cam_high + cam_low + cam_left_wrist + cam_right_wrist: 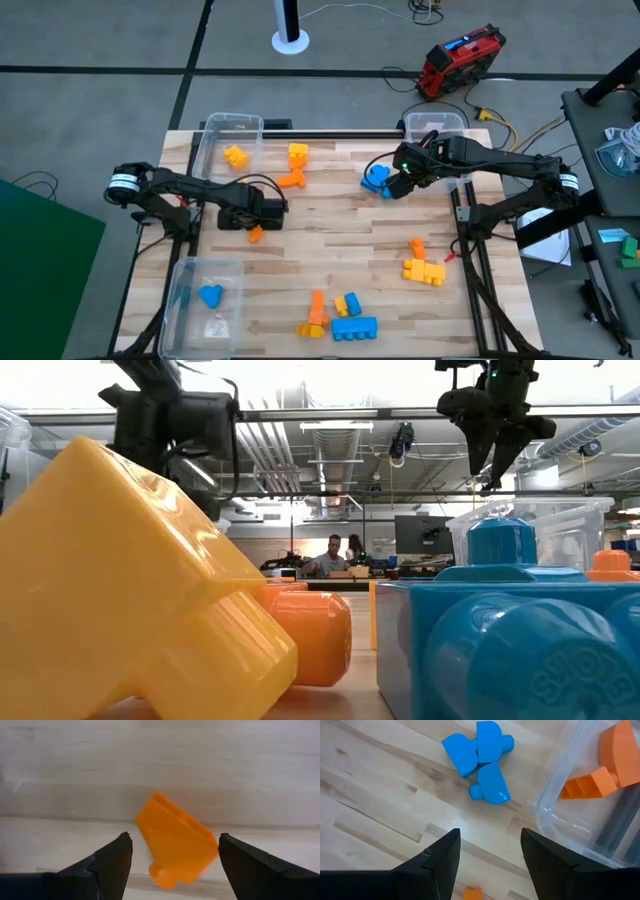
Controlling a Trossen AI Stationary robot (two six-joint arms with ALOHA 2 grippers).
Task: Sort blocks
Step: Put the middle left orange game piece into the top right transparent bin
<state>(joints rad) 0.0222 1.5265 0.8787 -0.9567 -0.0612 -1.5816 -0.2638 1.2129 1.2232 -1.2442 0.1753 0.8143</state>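
I have the left gripper spread apart over an orange block on the table's left-centre. The right gripper (fingers also apart, holding nothing) hangs above three blue blocks lying just beside the far-right clear bin, which holds orange pieces.

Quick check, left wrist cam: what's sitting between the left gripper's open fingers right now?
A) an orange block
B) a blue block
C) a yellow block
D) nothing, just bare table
A: the left wrist view shows an orange block lying on the wood between the spread fingers of the left gripper, and the high view shows the same orange block just at that gripper's tip.
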